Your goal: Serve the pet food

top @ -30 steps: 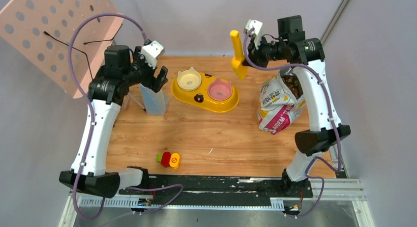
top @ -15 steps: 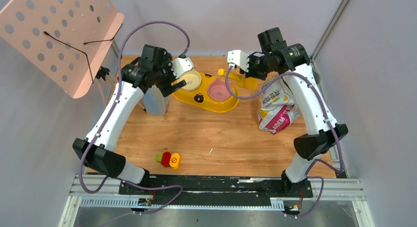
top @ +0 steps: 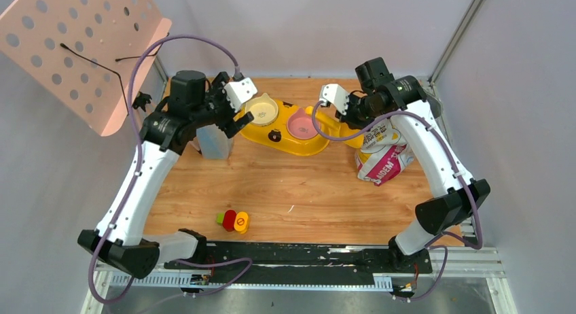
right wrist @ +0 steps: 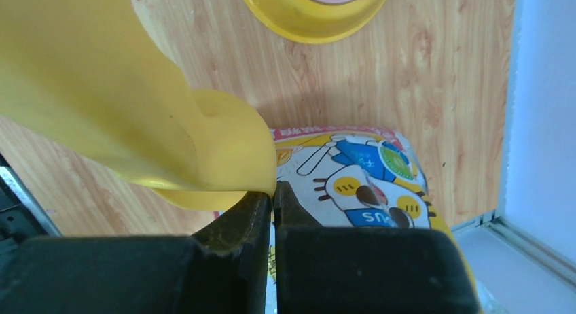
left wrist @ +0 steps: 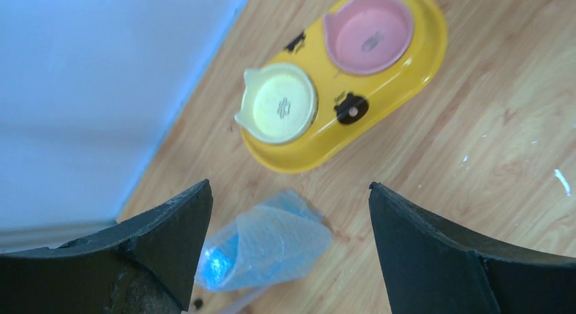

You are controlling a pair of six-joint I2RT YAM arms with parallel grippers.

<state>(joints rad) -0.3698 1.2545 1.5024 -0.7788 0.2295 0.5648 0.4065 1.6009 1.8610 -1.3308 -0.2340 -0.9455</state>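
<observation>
- Worktop (top: pixel 306 192), near part: a small red, green and yellow piece (top: pixel 233 221) lies alone, well apart from everything else. No hazard noted.
- Foil bag (top: pixel 380 161), right side: it slumps just beside the right arm, and its mouth is hidden under that arm. Risk: a sweep of the forearm could tip it and spill the contents. The pet food is presumably inside, though no pellet shows in any view.
- Right claw (right wrist: pixel 274 198): clamped tight on a thin edge of the yellow scoop (right wrist: pixel 102 90), above the bag and beside the feeder. Risk: so narrow a pinch may let the scoop twist, dropping any load on the wood short of the bowl. The scoop's hollow faces away, so a load cannot be confirmed.
- Blue translucent pouch (left wrist: pixel 265 249), left side: it stands just beside the feeder, with its contents unclear.
- Left claw (left wrist: pixel 288 188): jaws spread wide and holding nothing, above the pouch. Risk: a careless descent would knock the pouch over.
- Yellow feeder tray (left wrist: pixel 299 158): it holds two cat-eared bowls.
- Cream bowl (left wrist: pixel 278 107): bare, with no kibble.
- Pink bowl (left wrist: pixel 367 32), nearest the scoop: bare as well, so serving looks not yet done. Risk: an overshoot would send pellets over the tray's rim.
</observation>
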